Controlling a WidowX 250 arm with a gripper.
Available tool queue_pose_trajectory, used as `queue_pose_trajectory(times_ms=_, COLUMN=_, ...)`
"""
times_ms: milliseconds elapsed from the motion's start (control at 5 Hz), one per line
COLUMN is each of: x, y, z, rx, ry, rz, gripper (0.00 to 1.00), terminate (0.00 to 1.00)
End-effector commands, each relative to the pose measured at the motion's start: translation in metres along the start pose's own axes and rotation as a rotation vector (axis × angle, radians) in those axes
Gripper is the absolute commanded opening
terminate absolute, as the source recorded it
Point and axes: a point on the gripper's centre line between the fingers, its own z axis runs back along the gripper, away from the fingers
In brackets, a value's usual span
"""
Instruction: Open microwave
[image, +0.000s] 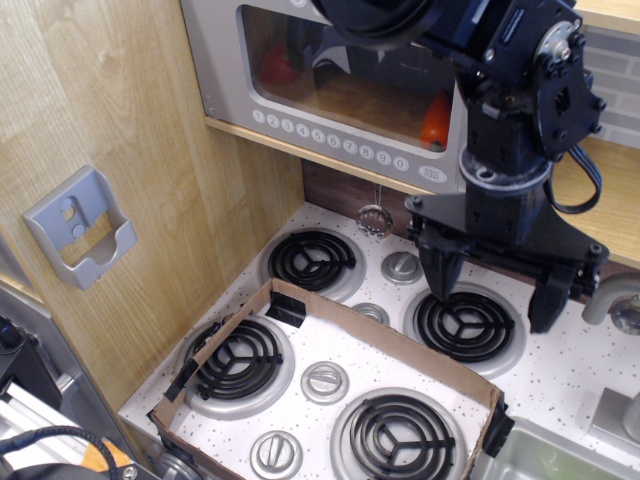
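Note:
The grey toy microwave (330, 90) sits on a wooden shelf above the stove, its door shut. Through its clear window I see red and orange items inside. A row of round white number buttons (330, 140) runs along the door's lower edge. The loop handle is hidden behind the arm. My black gripper (492, 285) hangs fingers-down below the microwave's right end, above the back right burner (463, 325). Its two fingers are spread wide apart and hold nothing.
A toy stove top (570, 380) with four black coil burners and several silver knobs lies below. A cardboard strip (380, 340) crosses it. A wooden wall with a grey holder (80, 228) stands left. A small strainer (374, 218) hangs under the shelf. A faucet (615, 300) is at right.

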Motion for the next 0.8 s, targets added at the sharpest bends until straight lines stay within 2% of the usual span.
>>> queue_pose_trajectory(times_ms=0, x=0.05, y=0.015, z=0.025, rx=0.058, ry=-0.078, rz=-0.039, gripper=1.0, terminate=0.0)
queue_pose_trajectory(times_ms=200, x=0.063, y=0.028, z=0.032, rx=0.069, ry=-0.116, rz=-0.015, gripper=1.0, terminate=0.0)
queue_pose_trajectory(times_ms=400, x=0.069, y=0.043, z=0.03, rx=0.062, ry=-0.114, rz=0.029, gripper=1.0, terminate=0.0)
queue_pose_trajectory(times_ms=600, x=0.08, y=0.056, z=0.03, rx=0.066, ry=-0.124, rz=-0.004, gripper=1.0, terminate=0.0)
